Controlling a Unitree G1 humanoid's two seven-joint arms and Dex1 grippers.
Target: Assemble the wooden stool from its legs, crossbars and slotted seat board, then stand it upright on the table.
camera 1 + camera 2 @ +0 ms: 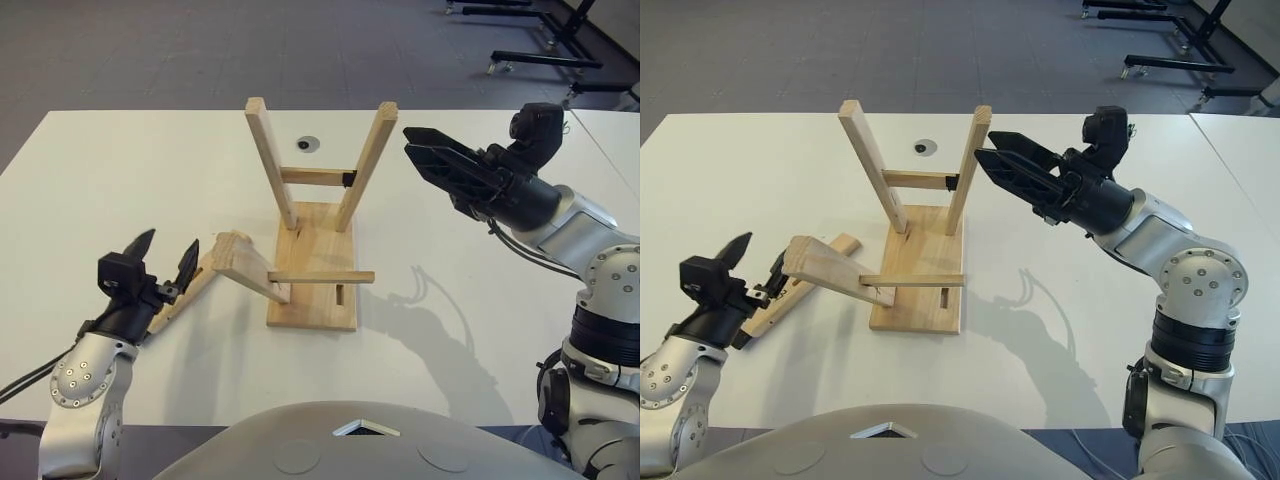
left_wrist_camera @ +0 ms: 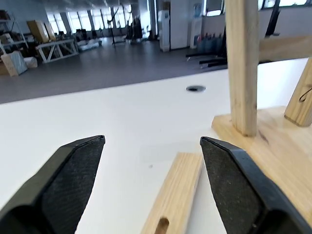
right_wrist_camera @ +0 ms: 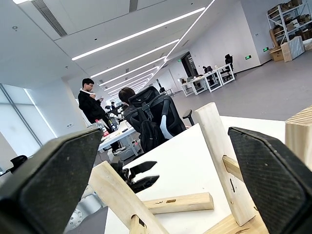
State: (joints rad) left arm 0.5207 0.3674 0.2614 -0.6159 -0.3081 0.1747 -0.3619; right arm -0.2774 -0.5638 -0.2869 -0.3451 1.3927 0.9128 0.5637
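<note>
My left claw (image 1: 170, 243) is low over the white table (image 1: 120, 180) at my left. Its 2 fingers are spread wide and pinch nothing. 1 loose leg (image 1: 188, 292) lies flat on the table beneath them, its end with a small hole showing between the pads; I cannot tell whether either pad touches it. The slotted seat board (image 1: 315, 255) lies flat in the middle of the table. 2 legs stand up from its far end, the left leg (image 1: 271, 160) and the right leg (image 1: 366, 165), leaning away from each other toward the top and joined by a short crossbar (image 1: 313, 177). At the board's near left edge another leg (image 1: 248, 272) is tilted, its upper end out to the left above the flat one, and a second crossbar (image 1: 322, 277) runs from it across the board. My right claw (image 1: 407, 140) is raised at my right, fingers parted and holding nothing, its tips just beside the top of the right leg. A round grommet (image 1: 308, 143) sits in the table beyond the legs.
</note>
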